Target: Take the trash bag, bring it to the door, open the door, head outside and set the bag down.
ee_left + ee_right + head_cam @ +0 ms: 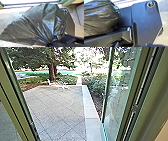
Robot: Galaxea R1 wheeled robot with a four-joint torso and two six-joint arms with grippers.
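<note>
The black trash bag (pixel 41 23) spreads wide in the left wrist view, its folds drawn together at the gathered neck, where my left gripper (pixel 50 44) is shut on it. In the right wrist view the bag (pixel 100 17) bulges beside the robot's own dark plate and jointed bar. The state of my right gripper cannot be made out. In the head view the glass door (pixel 120 97) stands open on the right, with its doorway frame (pixel 15 99) on the left.
Beyond the doorway lies a paved yard (pixel 57 109) with a pale stone strip (pixel 91 112) along its right side. Bushes (pixel 93 87) border it, and a tree (pixel 52 67) rises behind. A door frame post (pixel 143 94) stands close on the right.
</note>
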